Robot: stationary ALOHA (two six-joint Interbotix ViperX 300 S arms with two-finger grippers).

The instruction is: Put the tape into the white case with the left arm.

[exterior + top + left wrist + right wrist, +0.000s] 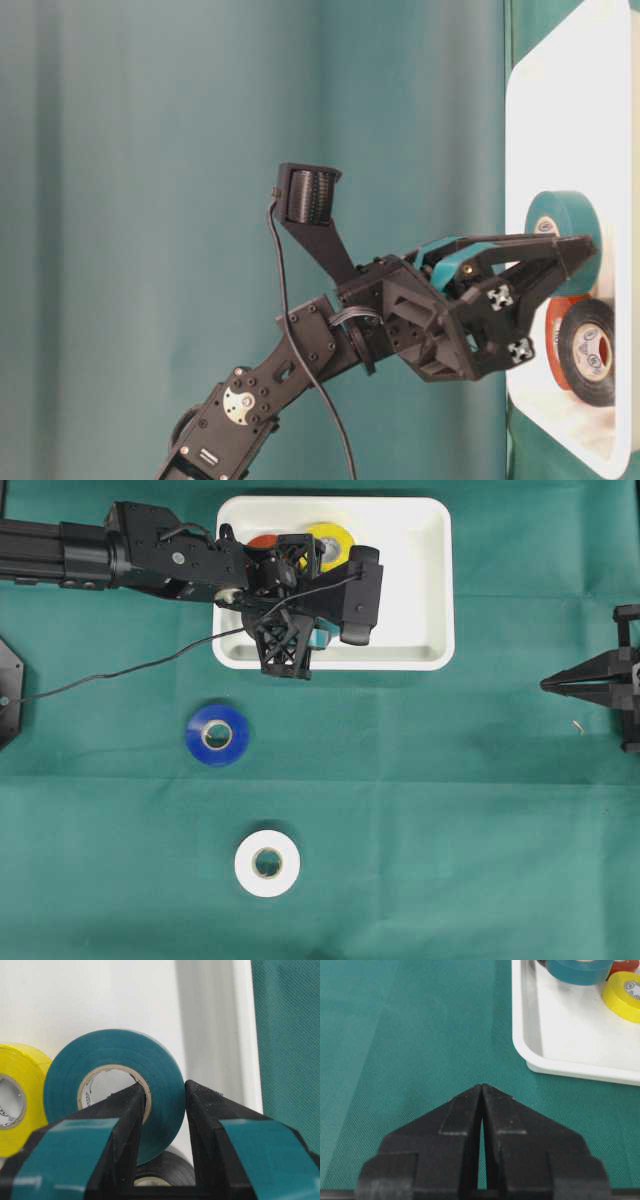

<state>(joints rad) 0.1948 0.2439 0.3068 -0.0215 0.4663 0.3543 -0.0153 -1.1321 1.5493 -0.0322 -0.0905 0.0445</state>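
Left gripper (pixel 165 1105) clamped on the teal tape roll (pixel 112 1085), one finger through the core, over the white case (pixel 425 590) near its front rim; looks light, stiff, slick-sided, so wall pinch suits; right gripper (pixel 482 1092) shut, empty.

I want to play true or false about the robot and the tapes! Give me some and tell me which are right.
1. The left gripper pinches a teal tape roll. True.
2. The blue roll lies inside the white case. False: it lies on the green cloth.
3. A yellow roll is in the case. True.
4. The right gripper holds a white roll. False: it is shut and empty.
5. The white roll sits on the cloth. True.
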